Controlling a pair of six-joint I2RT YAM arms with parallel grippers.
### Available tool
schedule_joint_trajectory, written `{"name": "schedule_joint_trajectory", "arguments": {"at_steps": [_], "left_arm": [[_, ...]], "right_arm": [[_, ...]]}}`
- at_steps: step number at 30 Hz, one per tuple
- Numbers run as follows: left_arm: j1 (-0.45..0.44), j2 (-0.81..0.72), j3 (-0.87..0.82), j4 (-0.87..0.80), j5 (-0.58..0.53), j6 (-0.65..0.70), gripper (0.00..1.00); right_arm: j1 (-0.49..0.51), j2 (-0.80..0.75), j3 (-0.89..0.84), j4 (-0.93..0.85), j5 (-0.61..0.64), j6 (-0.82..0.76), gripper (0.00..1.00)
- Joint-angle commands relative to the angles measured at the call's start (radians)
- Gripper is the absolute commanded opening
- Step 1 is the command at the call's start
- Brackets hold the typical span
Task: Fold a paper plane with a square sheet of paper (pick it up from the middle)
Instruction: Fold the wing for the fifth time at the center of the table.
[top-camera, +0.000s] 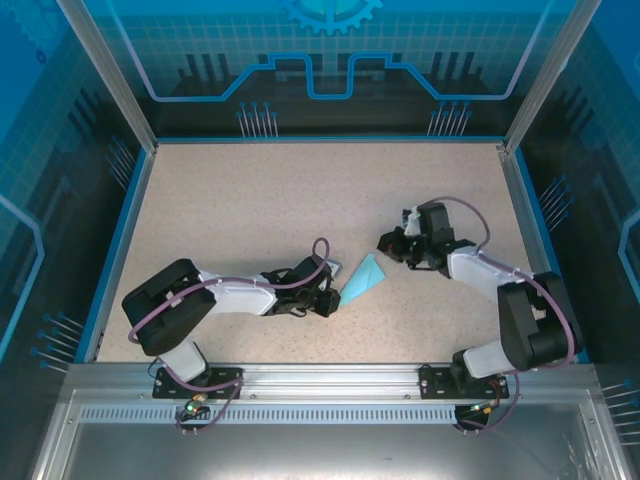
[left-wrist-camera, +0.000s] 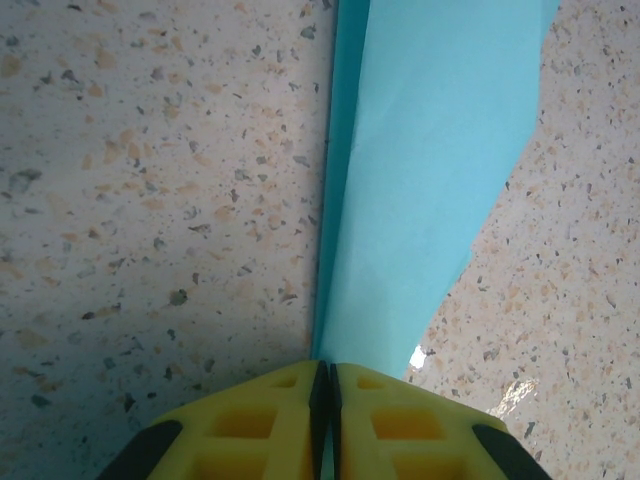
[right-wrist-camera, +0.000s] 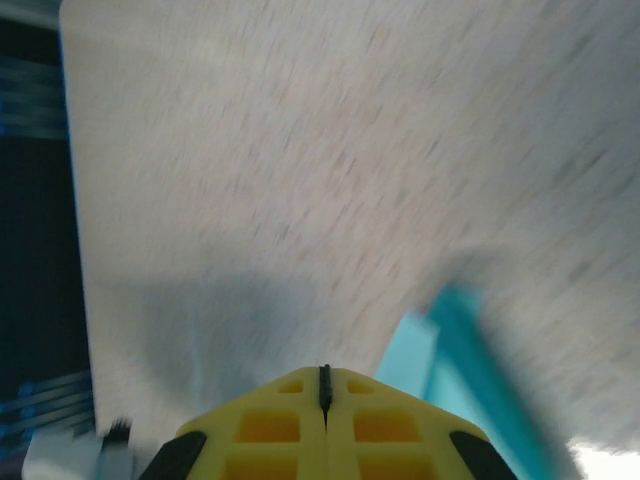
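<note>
The light-blue paper lay near the centre of the overhead frame, slightly right of middle, folded into a slim tapered shape with its narrow end toward the lower left and its wide end toward the upper right. In the left wrist view the light-blue paper ran from the bottom centre up past the top edge, where it was cut off; it looked thin, smooth and matte, with a straight, darker folded edge along its left side and a loose right edge that curved and lifted slightly off the surface. The left end effector had its yellow, ribbed plastic fingers around the paper's narrow end, which vanished between them. From above, the left end effector sat just lower left of the paper. The right end effector stood just upper right of the paper's wide end; whether it touched could not be told. In the blurred right wrist view the right end effector had its yellow fingers pressed together with nothing between them, and a smeared strip of the paper showed at lower right. The surface was beige and speckled like stone, rimmed in blue, inside blue walls printed with grid and circuit lines and a gear shape cut off at the top.
</note>
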Motion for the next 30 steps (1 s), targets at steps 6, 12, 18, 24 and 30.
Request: {"name": "schedule_joint_trajectory", "arguments": {"at_steps": [6, 12, 18, 24, 30], "left_arm": [[-0.008, 0.044, -0.024, -0.210, 0.021, 0.027, 0.13], [-0.008, 0.030, -0.026, -0.211, 0.022, 0.026, 0.13], [-0.008, 0.006, -0.027, -0.221, 0.027, 0.019, 0.14], [-0.025, -0.024, -0.019, -0.264, 0.035, 0.006, 0.14], [-0.046, -0.047, -0.024, -0.310, 0.022, 0.004, 0.14]], "right_arm": [[0.179, 0.098, -0.090, 0.139, 0.006, 0.166, 0.00], [0.207, 0.180, -0.061, 0.127, 0.036, 0.130, 0.00], [0.208, 0.215, -0.044, 0.000, 0.130, 0.035, 0.00], [0.207, 0.283, -0.046, -0.030, 0.168, -0.004, 0.00], [0.207, 0.329, -0.038, -0.026, 0.178, -0.019, 0.00]]}}
